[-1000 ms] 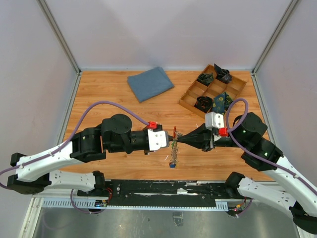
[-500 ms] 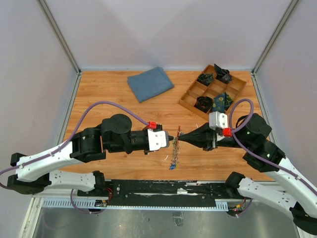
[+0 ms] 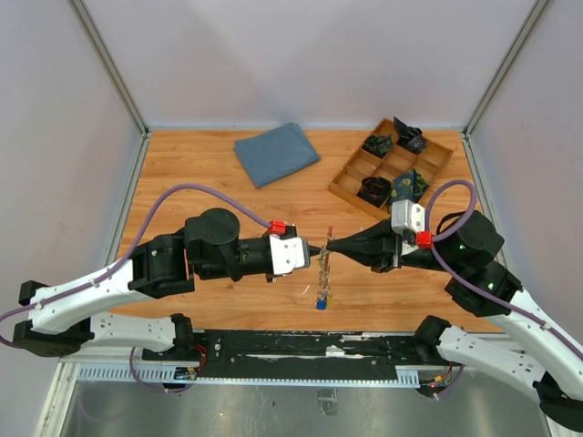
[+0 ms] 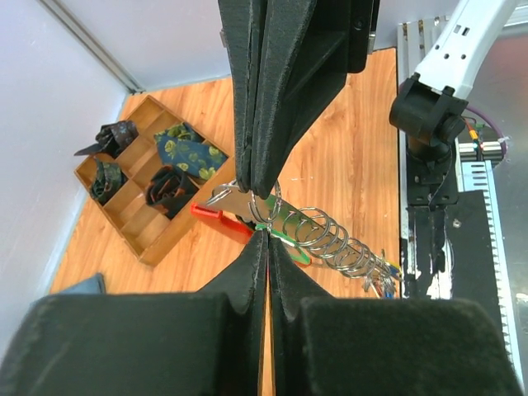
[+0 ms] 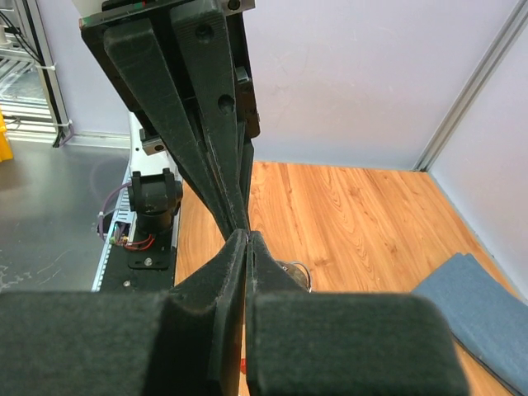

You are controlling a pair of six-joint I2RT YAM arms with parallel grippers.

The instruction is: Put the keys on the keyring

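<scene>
Both grippers meet tip to tip over the middle of the table. My left gripper is shut where the red keyring meets a green piece. Touching it from the other side, my right gripper is shut on a silver ring at the head of the chain. A string of silver rings hangs down from the tips. It ends in the keys, which have small yellow and blue ends. The exact pinch points are hidden by the black fingers.
A wooden divided tray holding dark folded items sits at the back right. A folded blue cloth lies at the back middle. The black base rail runs along the near edge under the hanging keys.
My left gripper has closed fully. The right gripper has shifted slightly up and farther back, bringing the chain with it. The two tips now touch.
</scene>
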